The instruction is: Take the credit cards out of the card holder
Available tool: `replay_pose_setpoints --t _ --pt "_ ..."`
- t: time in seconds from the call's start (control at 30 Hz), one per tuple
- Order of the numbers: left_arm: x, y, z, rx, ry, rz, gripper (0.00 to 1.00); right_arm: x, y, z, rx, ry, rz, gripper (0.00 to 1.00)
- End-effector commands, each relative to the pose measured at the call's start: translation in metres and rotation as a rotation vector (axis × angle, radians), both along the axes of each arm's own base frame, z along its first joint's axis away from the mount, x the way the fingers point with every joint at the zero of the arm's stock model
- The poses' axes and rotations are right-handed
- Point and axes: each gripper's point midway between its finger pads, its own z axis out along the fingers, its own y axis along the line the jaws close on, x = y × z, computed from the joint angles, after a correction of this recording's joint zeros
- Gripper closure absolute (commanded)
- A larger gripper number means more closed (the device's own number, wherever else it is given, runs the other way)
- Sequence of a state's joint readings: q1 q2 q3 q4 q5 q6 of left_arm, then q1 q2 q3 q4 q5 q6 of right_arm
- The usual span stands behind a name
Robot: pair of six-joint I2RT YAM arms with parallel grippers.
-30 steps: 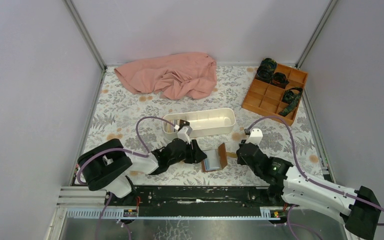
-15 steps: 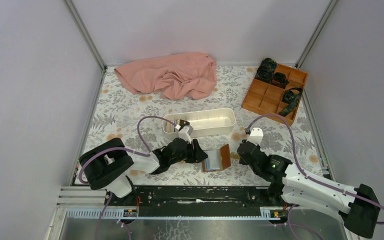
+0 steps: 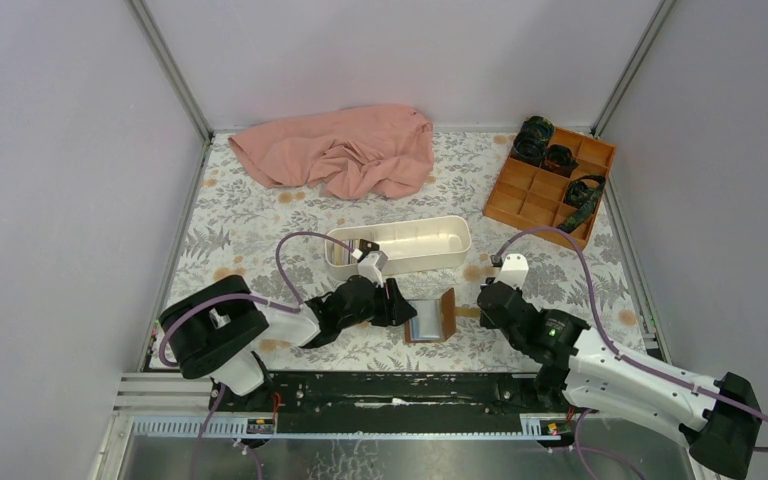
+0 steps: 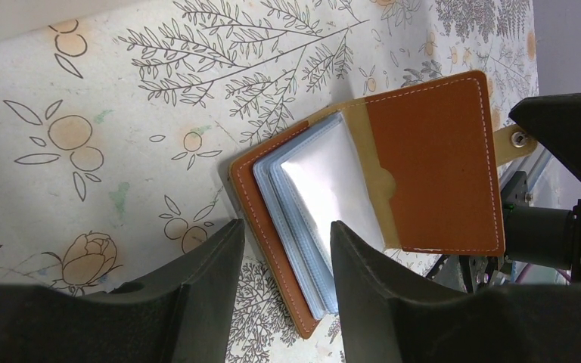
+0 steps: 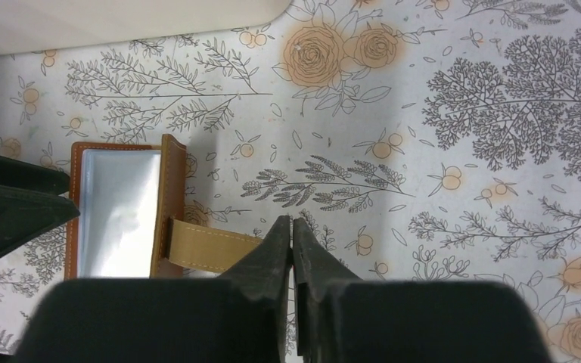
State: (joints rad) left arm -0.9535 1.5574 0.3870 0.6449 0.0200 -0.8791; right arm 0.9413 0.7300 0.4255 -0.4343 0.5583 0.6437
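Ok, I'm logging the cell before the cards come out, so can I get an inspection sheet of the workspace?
Surface: floral table cover, lying flat.
Job's things: card holder open, one cover lifted; credit cards stacked inside it.
Clutter: pink cloth; white tray; orange box holding dark rolled straps.
Grippers: left gripper open, the holder's edge between its fingers; right gripper shut beside the holder's tab.
Cables: purple cables loop off both arms, clear of the holder.
Surroundings: pale walls; metal frame rails.
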Motion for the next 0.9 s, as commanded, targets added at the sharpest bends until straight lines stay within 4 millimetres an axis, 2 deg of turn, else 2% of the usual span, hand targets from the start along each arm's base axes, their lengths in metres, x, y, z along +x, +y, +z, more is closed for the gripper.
replay_pose_setpoints --t 0.0,0.2,0.43,0.57,0.67,0.8,0.87 --pt "-0.001 0.003 0.0 0.007 -0.004 -0.004 0.46 0.009 0.008 0.013 0.039 -0.037 -0.009 0.99" --pt "-0.002 0.007 0.005 0.008 -0.009 0.005 0.46 0.008 0.005 0.007 0.032 -0.021 -0.04 1.0" --pt "0.003 0.009 0.039 -0.013 -0.077 0.03 0.47 0.005 0.006 -0.001 0.04 0.002 -0.038 1.0" --pt "-0.002 -0.015 0.058 -0.072 -0.099 -0.028 0.47 0.005 0.009 -0.003 0.054 0.002 -0.032 1.0" --pt "-0.001 -0.037 0.063 -0.076 -0.112 -0.062 0.47 0.005 0.012 -0.002 0.069 0.0 -0.029 1.0" --pt "0.008 -0.061 0.046 -0.03 -0.121 -0.079 0.47 0.004 0.017 -0.002 0.101 0.008 -0.014 0.98" --pt "0.013 -0.069 0.033 -0.006 -0.117 -0.08 0.48 0.003 0.02 0.0 0.121 0.003 0.001 0.94"
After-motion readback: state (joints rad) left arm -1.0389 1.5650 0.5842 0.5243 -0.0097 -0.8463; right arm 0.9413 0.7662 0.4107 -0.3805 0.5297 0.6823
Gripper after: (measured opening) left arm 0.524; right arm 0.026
